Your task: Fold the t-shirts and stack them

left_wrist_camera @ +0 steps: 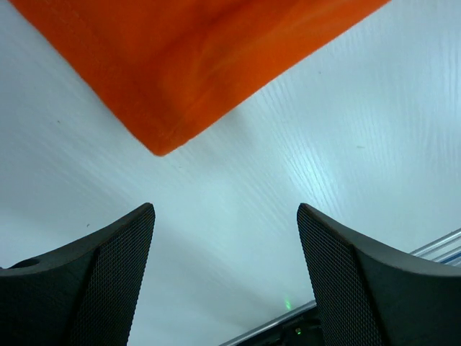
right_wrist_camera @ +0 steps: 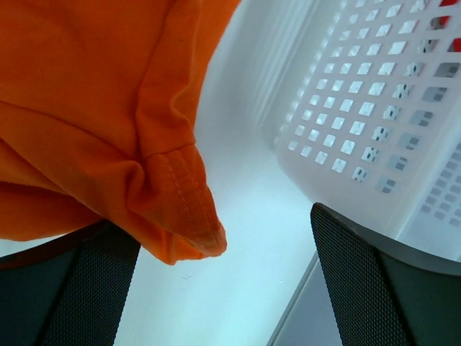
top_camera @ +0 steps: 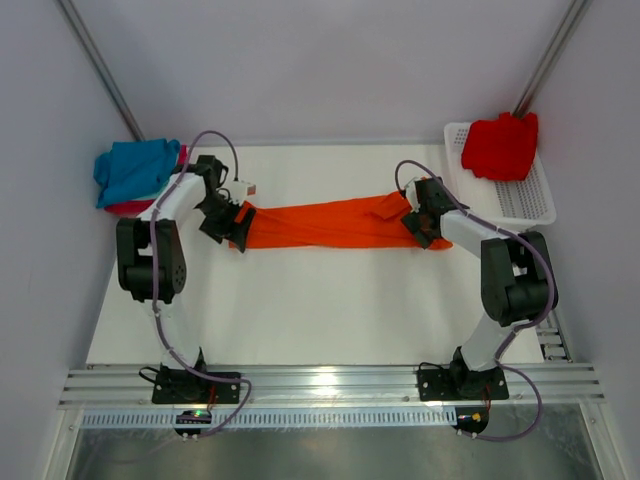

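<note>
**Orange t-shirt stretched between 2 released grippers**

The orange t-shirt lay in a long, narrow band across the middle of the white surface, running from one arm to the other. At its left end the left gripper stood released, its 2 fingers spread apart over bare surface. A corner of the shirt sat just ahead of them, not between them. At the right end the right gripper was also released, its fingers wide apart. A stitched hem of the shirt drooped beside one finger without being pinched.

A teal t-shirt rested on a pink one at the far left corner. A red t-shirt sat bunched in the white basket at the far right.
</note>
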